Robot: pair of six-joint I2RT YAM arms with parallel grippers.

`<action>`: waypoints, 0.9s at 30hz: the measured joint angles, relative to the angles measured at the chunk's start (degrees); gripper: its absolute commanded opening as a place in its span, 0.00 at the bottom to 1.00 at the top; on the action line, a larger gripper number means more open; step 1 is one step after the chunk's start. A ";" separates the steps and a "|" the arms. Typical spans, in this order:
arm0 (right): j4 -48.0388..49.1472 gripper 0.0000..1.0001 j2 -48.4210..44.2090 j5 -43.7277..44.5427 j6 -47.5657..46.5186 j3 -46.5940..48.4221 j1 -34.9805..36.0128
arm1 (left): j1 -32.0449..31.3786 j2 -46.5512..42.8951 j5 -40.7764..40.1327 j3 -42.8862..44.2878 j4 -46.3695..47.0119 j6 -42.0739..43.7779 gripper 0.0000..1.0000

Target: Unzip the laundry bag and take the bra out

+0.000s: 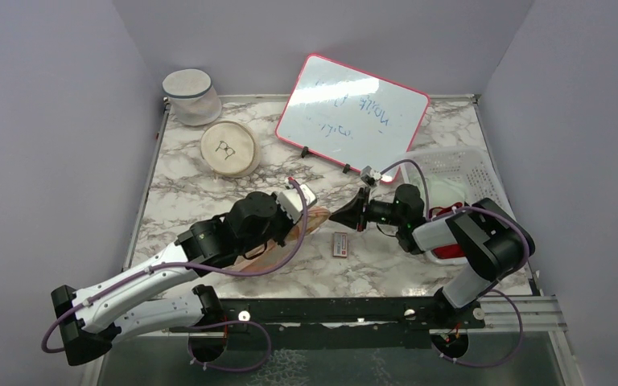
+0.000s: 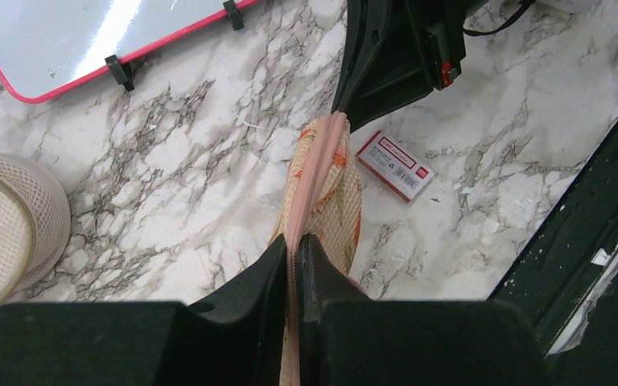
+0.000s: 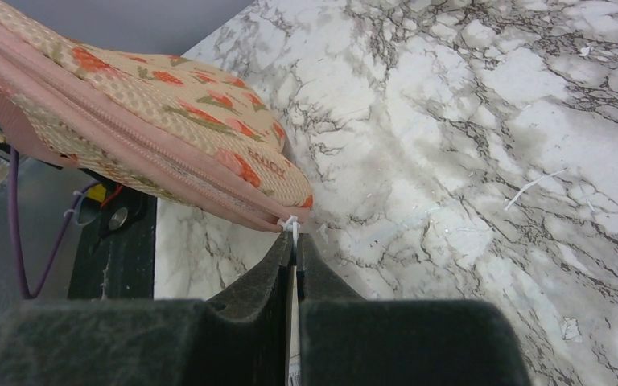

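**A:** From above, where's the laundry bag [image 1: 315, 224]?

**B:** Held up over the worktop [image 1: 185, 189], mid-table; its long axis runs near-left to far-right.

**A:** Left wrist view?

**B:** Left pincer [image 2: 294, 251] clamped on the pink zipper edging [image 2: 315, 165]; that edge faces up.

**A:** Right wrist view?

**B:** Right pincer [image 3: 294, 245] pinched shut on the white pull [image 3: 290, 221] at the bag's tip; the zipper looks fully closed, so unzipping and removing the bra [image 3: 177, 96] both remain.

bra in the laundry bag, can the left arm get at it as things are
Probably not. The bra lies inside the laundry bag, whose zipper looks closed, and the left fingers are shut on the bag's edge while the right fingers pinch the zipper pull.
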 measured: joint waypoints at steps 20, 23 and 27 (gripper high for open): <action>-13.99 0.50 -17.59 19.85 -5.05 -3.78 -0.02 | 0.00 9.92 -17.94 4.94 0.92 -3.32 0.00; -14.82 0.50 -19.65 23.76 -5.09 -5.01 -0.11 | 0.00 16.28 -19.08 7.37 1.49 -5.07 0.00; -16.46 0.52 -22.71 27.82 -5.66 -6.49 -0.11 | 0.00 25.88 -19.21 10.62 2.60 -9.31 0.12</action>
